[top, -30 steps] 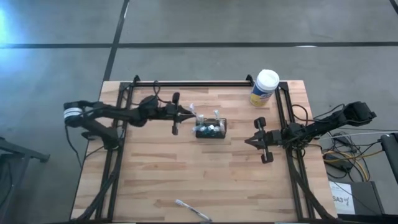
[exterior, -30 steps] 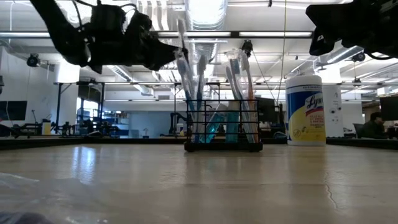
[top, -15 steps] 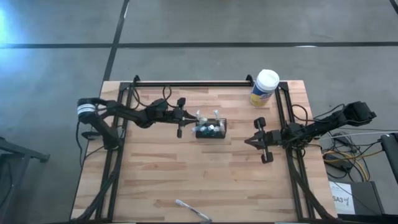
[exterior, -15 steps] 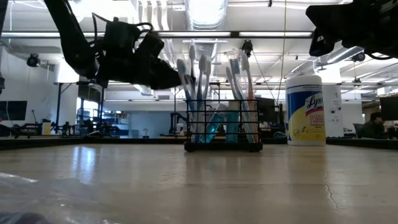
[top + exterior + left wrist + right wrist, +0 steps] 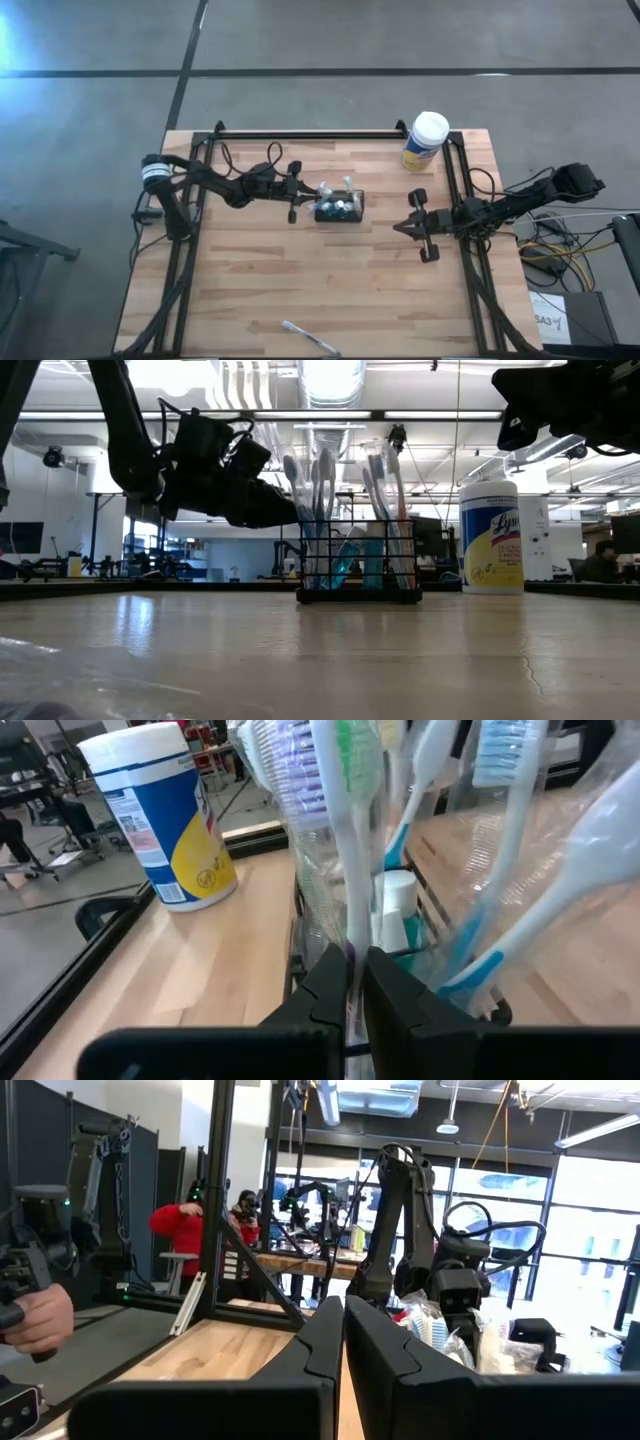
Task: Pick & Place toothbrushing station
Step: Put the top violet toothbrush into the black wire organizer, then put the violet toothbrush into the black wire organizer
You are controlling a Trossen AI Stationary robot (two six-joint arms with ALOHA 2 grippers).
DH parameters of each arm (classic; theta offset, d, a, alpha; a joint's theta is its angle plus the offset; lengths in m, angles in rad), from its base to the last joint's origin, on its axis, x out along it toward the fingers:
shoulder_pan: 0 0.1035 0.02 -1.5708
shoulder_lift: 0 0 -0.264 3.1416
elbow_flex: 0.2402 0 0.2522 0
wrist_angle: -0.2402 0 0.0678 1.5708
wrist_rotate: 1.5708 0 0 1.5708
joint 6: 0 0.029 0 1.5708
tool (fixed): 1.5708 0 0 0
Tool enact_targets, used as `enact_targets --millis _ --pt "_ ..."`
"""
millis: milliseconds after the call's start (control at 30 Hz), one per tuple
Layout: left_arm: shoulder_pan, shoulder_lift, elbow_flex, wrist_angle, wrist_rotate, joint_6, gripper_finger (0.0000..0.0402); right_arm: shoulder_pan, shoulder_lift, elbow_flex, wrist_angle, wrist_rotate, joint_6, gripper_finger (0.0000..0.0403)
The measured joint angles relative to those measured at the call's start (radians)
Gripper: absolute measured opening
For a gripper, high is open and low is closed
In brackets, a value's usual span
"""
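The toothbrushing station (image 5: 340,208), a black mesh caddy (image 5: 360,572), stands mid-table on its base with several toothbrushes upright in it. My left gripper (image 5: 305,190) reaches in level from the table's left, just left of the caddy and above its rim. It is shut on a white toothbrush (image 5: 350,870) in clear wrapping. My right gripper (image 5: 402,228) waits shut at the right side, raised off the table, with nothing in it. My left gripper pinches the white toothbrush's handle (image 5: 350,925) between its two fingers, clear wrapping around it. The fingers come level from the table's left and lie across the handle. The brush stands upright, head up, and its lower end goes down at the caddy's left end, hidden by the fingers.
A white-lidded, yellow-labelled canister (image 5: 425,140) stands at the far right corner. One wrapped toothbrush (image 5: 310,338) lies near the front edge. Black rails (image 5: 310,133) border the far, left and right sides. A person's hand (image 5: 35,1315) shows beyond the table.
My left gripper has come down and moved toward the caddy, staying shut on the toothbrush. The brush, which stood high above the caddy's left end, has sunk, so its head is now level with the other brushes.
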Motion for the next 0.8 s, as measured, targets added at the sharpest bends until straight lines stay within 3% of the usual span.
enact_targets --millis 133,267,800 --pt "0.0 -0.004 0.0 -0.001 0.0 -0.024 0.0032 0.0 0.0 0.0 0.0 0.0 0.0 0.0012" --pt "0.0 -0.027 -0.002 -0.009 0.0 -0.051 0.0073 0.0 0.0 0.0 0.001 0.0 0.0 0.0012" --pt "0.002 -0.083 0.001 -0.014 0.0 -0.073 0.0293 0.0 0.0 0.0 0.006 -0.001 0.015 0.0012"
